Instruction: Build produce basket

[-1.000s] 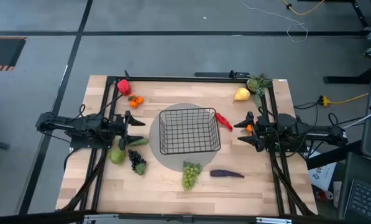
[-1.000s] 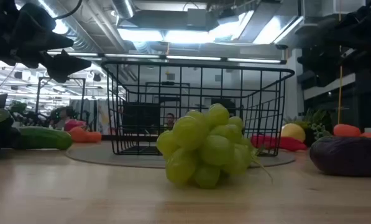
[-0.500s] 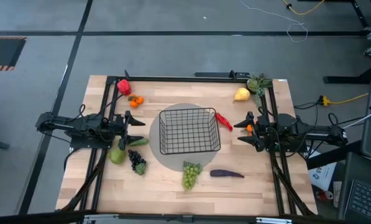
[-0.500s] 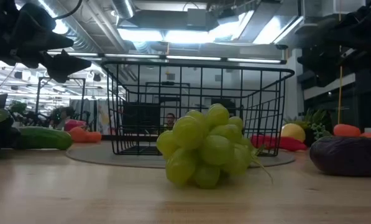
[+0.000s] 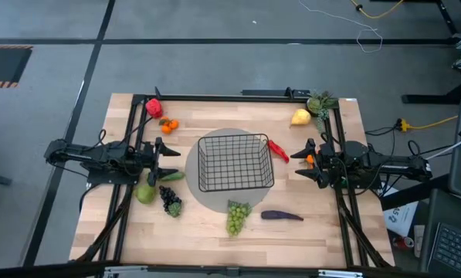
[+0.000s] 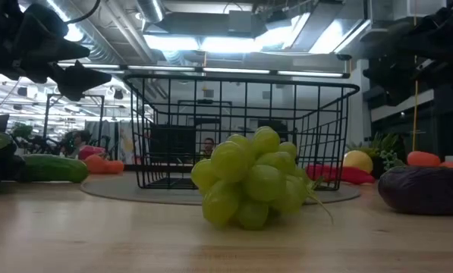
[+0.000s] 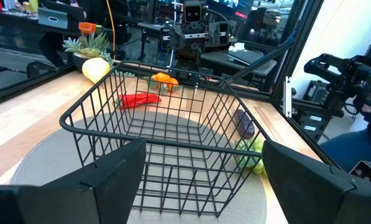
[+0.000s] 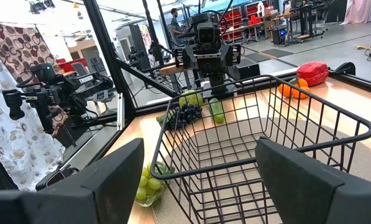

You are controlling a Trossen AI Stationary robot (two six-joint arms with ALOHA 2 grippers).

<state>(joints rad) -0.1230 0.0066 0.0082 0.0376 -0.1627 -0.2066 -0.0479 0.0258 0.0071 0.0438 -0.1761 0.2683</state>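
Observation:
The black wire basket (image 5: 234, 161) stands empty on a round grey mat (image 5: 207, 202) at the table's middle. Produce lies around it: red pepper (image 5: 154, 108) and oranges (image 5: 168, 123) at the far left, cucumber (image 5: 172, 176), green apple (image 5: 145, 193) and purple grapes (image 5: 171, 201) at the near left, green grapes (image 5: 236, 216) and eggplant (image 5: 282, 215) in front, red chili (image 5: 278, 149) and yellow pear (image 5: 300, 117) to the right. My left gripper (image 5: 171, 161) hangs open left of the basket. My right gripper (image 5: 299, 164) hangs open right of it. Both point level at the basket (image 7: 166, 149) (image 8: 260, 155).
A small green plant (image 5: 320, 102) sits at the far right corner, and an orange (image 5: 310, 160) lies under my right gripper. Black frame rails (image 5: 126, 224) run along both table sides. Bare wood lies along the near edge (image 5: 230, 251).

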